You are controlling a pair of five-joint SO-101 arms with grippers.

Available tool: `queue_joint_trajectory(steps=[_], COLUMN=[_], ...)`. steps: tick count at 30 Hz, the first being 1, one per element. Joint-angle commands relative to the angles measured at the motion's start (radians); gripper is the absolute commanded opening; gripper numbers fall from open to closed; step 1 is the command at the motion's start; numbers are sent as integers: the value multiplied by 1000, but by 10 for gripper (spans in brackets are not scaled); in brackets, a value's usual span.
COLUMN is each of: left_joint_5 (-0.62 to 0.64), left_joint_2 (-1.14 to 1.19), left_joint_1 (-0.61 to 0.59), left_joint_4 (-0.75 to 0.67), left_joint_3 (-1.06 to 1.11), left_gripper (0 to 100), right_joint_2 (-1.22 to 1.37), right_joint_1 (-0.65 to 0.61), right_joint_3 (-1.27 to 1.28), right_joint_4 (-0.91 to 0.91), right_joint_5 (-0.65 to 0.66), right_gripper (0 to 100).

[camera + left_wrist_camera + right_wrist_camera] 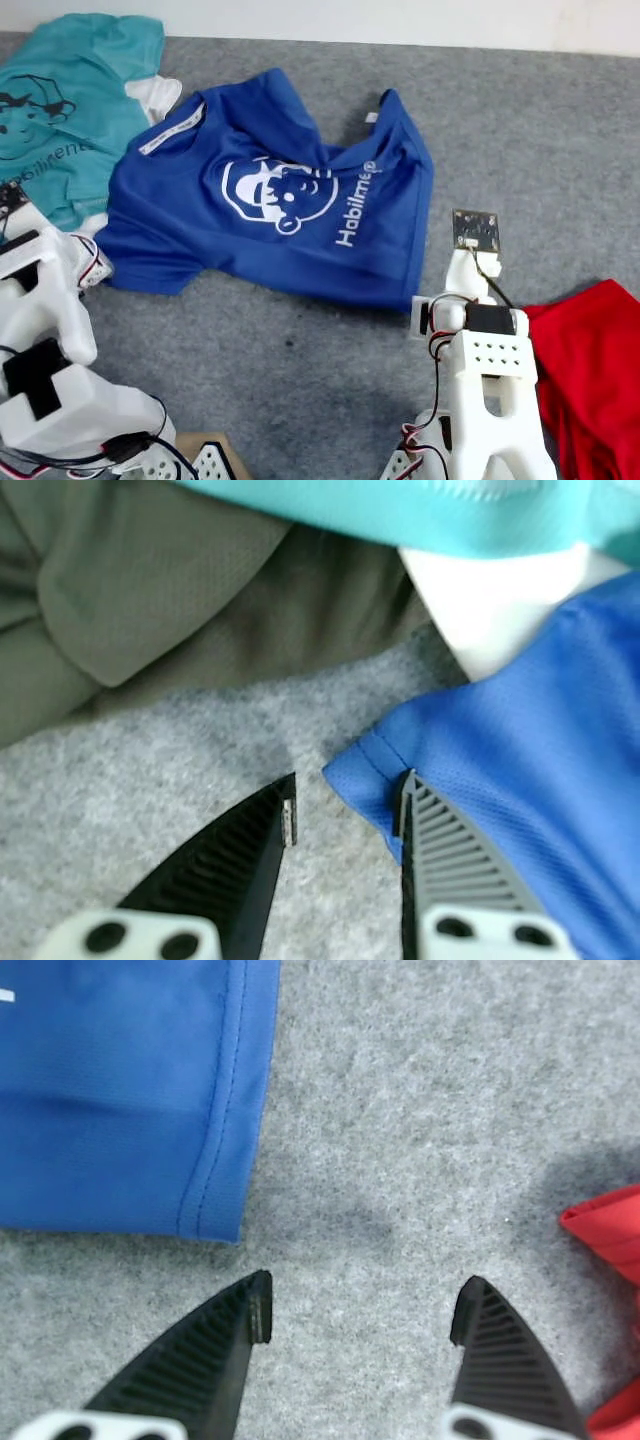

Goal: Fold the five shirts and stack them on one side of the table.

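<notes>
A blue shirt (270,205) with a white print lies spread but rumpled in the middle of the grey table. My left gripper (347,805) is open at its sleeve corner (370,770), with the cloth edge just between the fingertips. My right gripper (365,1310) is open over bare table, just off the blue shirt's hem corner (215,1210). A teal shirt (70,100) lies at the far left, with a white shirt (155,95) peeking from under it. A red shirt (585,370) is bunched at the right edge, and an olive shirt (130,600) lies next to the left gripper.
The left arm (40,300) stands at the near left and the right arm (485,370) at the near right. Bare grey table (300,370) stretches between them and along the far right (540,130). A cardboard-coloured corner (215,445) sits at the front edge.
</notes>
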Motion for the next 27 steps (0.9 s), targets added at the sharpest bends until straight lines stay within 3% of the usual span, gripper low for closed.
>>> queue_joint_trajectory(steps=[1, 6, 16, 24, 27], left_joint_5=[-6, -6, -8, -6, -6], left_joint_2=[67, 108, 107, -116, -252], left_joint_1=[36, 42, 84, 131, 177], left_joint_4=[-17, -15, -3, 301, 316], left_joint_3=[-58, -99, -104, -51, 65], left_gripper=[167, 0, 7, 7, 7], right_joint_2=[-21, -21, -27, -30, -30], right_joint_1=[-15, -15, -13, -15, -16], right_joint_3=[-4, -4, -4, -5, -5], right_joint_4=[-12, -10, -5, 16, 16], right_joint_5=[5, 5, 5, 5, 5], right_gripper=[288, 288, 268, 234, 234])
